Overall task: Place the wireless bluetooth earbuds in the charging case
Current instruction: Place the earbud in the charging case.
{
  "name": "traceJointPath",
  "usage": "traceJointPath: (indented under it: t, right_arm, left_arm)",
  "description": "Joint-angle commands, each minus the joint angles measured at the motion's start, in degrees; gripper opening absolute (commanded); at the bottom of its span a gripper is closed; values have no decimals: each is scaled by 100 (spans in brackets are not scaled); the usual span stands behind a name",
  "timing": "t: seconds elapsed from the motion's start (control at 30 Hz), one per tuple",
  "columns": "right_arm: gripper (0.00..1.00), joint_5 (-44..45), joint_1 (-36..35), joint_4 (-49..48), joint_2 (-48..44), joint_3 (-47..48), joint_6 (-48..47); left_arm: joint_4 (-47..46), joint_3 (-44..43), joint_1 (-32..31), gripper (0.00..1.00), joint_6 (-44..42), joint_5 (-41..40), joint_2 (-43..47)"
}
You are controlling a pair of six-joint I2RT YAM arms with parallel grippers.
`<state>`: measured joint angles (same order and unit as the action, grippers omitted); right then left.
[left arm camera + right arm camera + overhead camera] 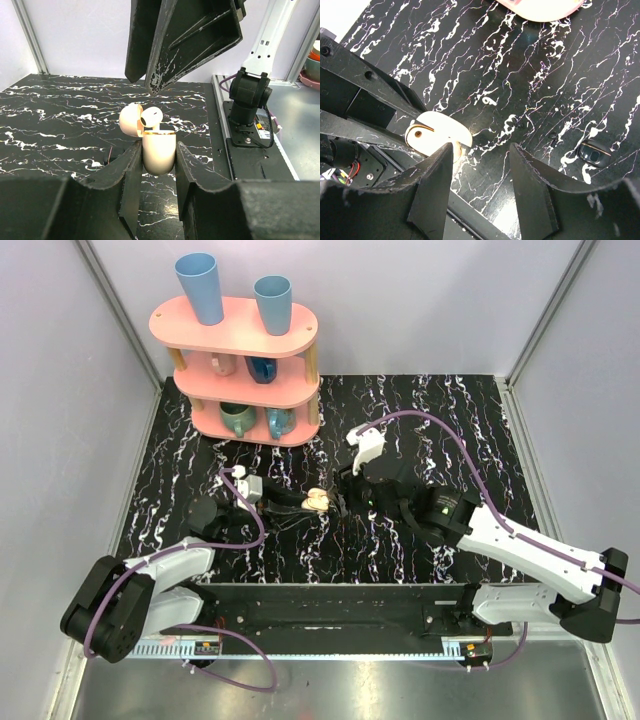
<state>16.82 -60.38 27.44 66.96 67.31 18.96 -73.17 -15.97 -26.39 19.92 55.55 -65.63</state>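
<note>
The cream-beige charging case (pixel 159 154) stands upright with my left gripper (pixel 157 150) shut on its lower body. Its lid (pixel 131 120) hangs open to the left. One white earbud (pixel 151 117) sits in the case's mouth and sticks up above the rim. My right gripper (pixel 144 86) hangs just above the case, open, with nothing between its fingers. In the right wrist view the case (pixel 437 131) lies beside the left finger of the right gripper (pixel 481 160). From above, the case (pixel 318 500) sits between the left gripper (pixel 300 502) and the right gripper (pixel 345 488).
A pink three-tier shelf (pixel 240 370) with blue cups on top and mugs inside stands at the back left. A small dark rounded object (pixel 594 152) lies on the black marbled table (pixel 450 420). The right arm's base (pixel 248 100) and a metal rail are at the near edge.
</note>
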Motion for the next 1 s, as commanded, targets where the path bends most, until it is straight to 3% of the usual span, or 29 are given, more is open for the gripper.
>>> traceJointPath:
  t: [0.0, 0.77, 0.97]
  right_arm:
    - [57, -109, 0, -231, 63, -51, 64]
    - [57, -276, 0, -257, 63, -139, 46]
    - [57, 75, 0, -301, -174, -200, 29]
  left_arm:
    - [-1015, -47, 20, 0, -76, -27, 68]
    - [-980, -38, 29, 0, -76, -97, 129]
    - [-945, -29, 38, 0, -76, -71, 129]
